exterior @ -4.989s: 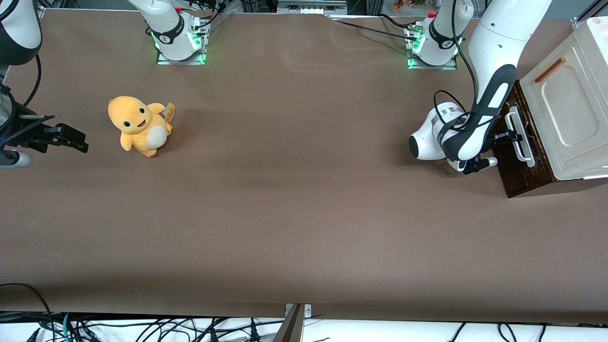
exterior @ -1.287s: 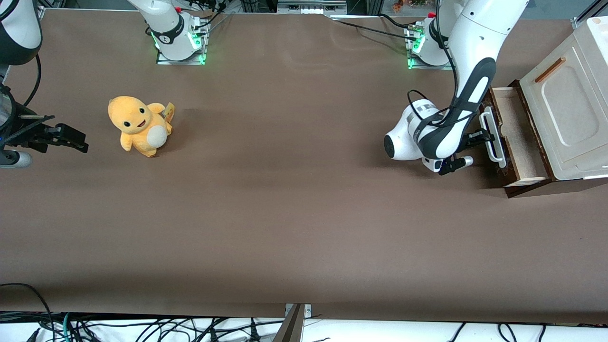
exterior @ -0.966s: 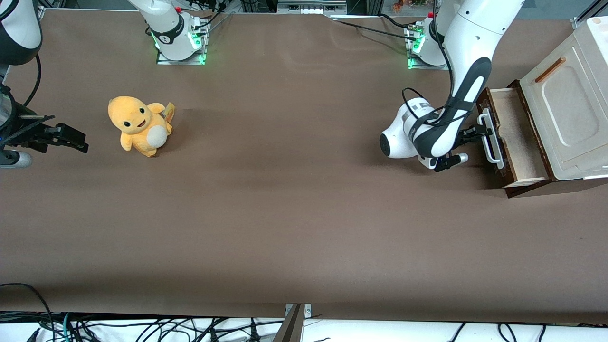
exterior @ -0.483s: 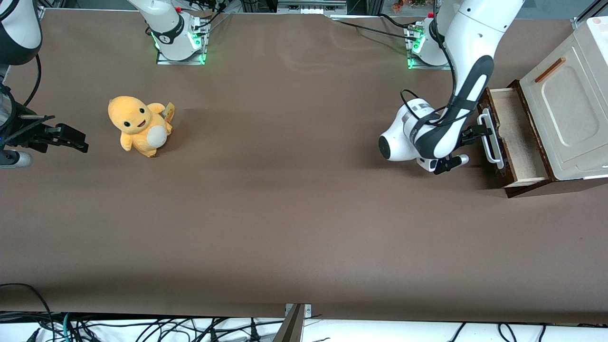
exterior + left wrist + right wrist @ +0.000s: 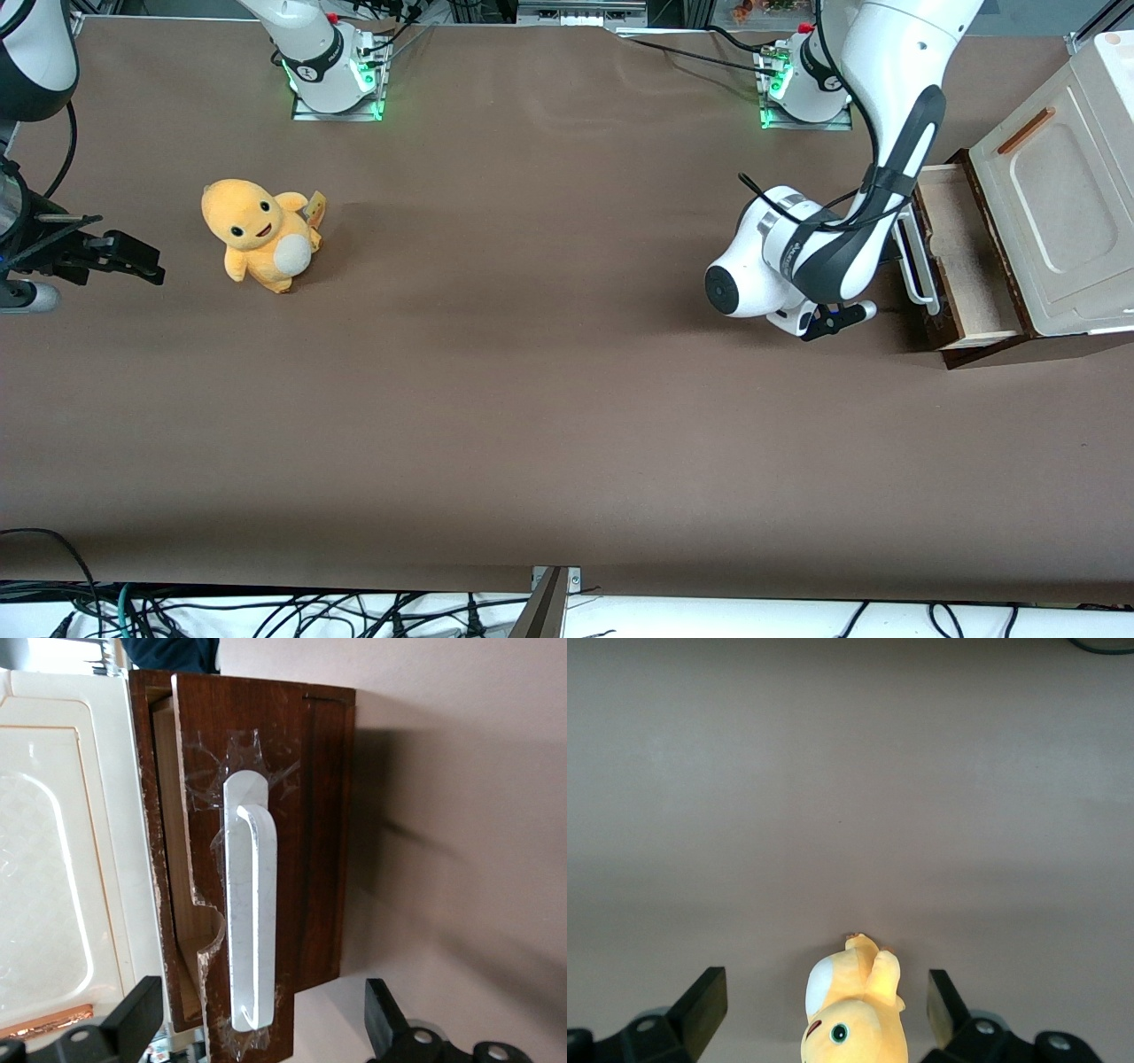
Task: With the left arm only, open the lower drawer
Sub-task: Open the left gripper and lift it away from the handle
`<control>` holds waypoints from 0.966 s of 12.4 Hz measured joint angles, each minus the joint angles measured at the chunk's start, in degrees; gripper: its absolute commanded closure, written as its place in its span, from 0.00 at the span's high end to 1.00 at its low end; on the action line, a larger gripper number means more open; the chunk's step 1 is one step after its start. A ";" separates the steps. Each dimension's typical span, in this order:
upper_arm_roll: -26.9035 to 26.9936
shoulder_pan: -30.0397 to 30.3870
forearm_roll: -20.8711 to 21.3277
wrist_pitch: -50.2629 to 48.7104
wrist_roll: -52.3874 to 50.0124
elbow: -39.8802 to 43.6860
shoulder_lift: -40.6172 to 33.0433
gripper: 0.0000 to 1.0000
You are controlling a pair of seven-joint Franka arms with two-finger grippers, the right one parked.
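Toward the working arm's end of the table [image 5: 549,425], the lower drawer [image 5: 257,859] stood partly pulled out beneath the cream panel [image 5: 1054,199], its pale wood inside showing. It looked rigid and fairly light, likely to slide straight on its runners; the white bar handle [image 5: 251,921], taped onto the dark front, seemed the only sensible place to hold, near its middle so the drawer would not skew. The left arm [image 5: 895,115] held the tool [image 5: 257,1036] just in front of that handle, its fingers [image 5: 133,1023] spread wide and gripping nothing. Brown, matte table covering lay flat around the cabinet, with open room in front of the drawer; a yellow plush toy [image 5: 257,235] sat well apart
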 measured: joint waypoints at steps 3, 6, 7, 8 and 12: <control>-0.15 0.02 -3.90 -0.09 4.70 4.78 -0.75 1.00; -0.14 0.12 -6.69 -0.22 10.79 9.35 -2.50 1.00; -0.13 0.20 -7.82 -0.23 12.68 10.78 -2.97 1.00; -0.13 0.37 -9.04 -0.23 14.26 12.30 -3.22 1.00; 0.16 1.73 -13.34 -0.23 20.77 18.52 -3.34 1.00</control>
